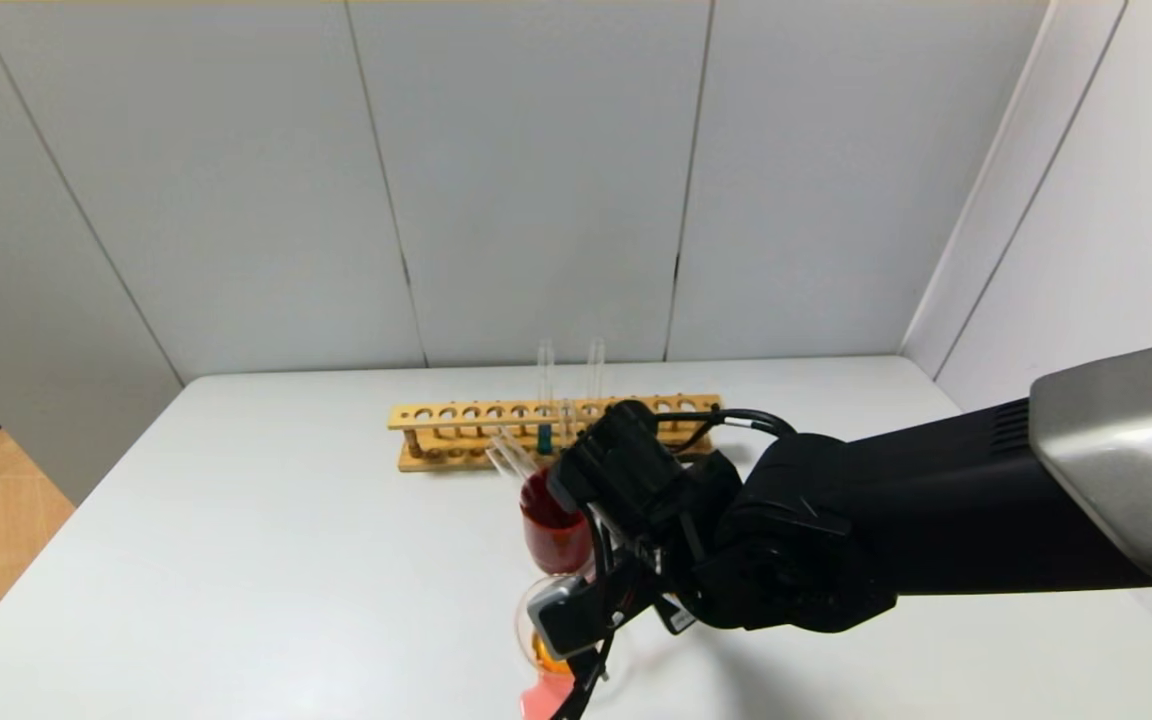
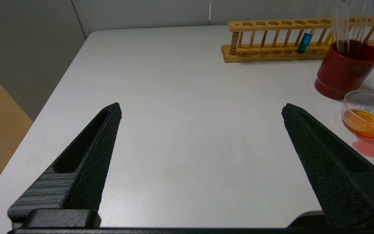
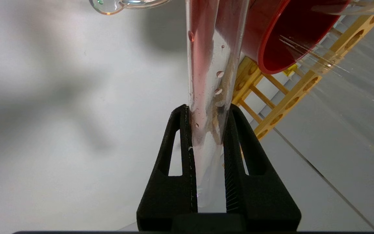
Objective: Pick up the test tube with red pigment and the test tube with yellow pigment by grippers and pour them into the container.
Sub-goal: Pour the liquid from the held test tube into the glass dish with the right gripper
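Right claw [image 3: 208, 136] clamped on emptied red-stained test tube [image 3: 211, 81], tipped over container [image 2: 368, 112] at counter's [image 2: 187, 130] 6 o'clock edge, red cup [image 2: 347, 70] at container's 12 o'clock, left claw [image 2: 201, 112] spread apart, idle.

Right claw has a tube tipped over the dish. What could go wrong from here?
1. Pink liquid already lies on the table beside the container, so further pouring may miss too.
2. The right claw grips a wet, droplet-covered test tube; it might slip.
3. The red cup, holding empty tubes, stands right beside the container; the arm may bump it.
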You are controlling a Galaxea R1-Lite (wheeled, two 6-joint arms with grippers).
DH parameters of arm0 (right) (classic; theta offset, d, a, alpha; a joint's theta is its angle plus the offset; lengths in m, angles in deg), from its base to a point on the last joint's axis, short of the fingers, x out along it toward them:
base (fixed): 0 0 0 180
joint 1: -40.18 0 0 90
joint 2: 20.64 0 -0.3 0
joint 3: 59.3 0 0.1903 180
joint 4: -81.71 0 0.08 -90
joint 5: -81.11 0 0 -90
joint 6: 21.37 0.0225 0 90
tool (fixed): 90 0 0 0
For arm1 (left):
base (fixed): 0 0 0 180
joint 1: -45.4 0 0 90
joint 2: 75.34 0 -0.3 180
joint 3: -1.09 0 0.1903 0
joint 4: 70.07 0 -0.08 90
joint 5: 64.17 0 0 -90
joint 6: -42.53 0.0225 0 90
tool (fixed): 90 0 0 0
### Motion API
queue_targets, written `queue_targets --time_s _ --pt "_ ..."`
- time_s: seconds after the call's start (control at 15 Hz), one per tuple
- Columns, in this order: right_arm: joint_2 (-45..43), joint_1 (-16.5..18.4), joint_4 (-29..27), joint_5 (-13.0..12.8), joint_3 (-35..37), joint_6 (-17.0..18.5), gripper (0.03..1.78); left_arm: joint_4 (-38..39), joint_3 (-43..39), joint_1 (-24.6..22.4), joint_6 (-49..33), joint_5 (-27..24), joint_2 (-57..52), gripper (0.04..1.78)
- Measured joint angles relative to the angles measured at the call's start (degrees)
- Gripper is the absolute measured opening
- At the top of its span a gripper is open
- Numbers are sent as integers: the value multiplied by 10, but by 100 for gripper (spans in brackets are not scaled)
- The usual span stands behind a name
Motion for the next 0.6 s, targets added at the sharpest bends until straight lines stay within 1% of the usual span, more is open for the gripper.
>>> queue_targets --time_s 0.6 --pt "16 12 -101 -3 -76 -12 33 0 0 0 0 0 0 175"
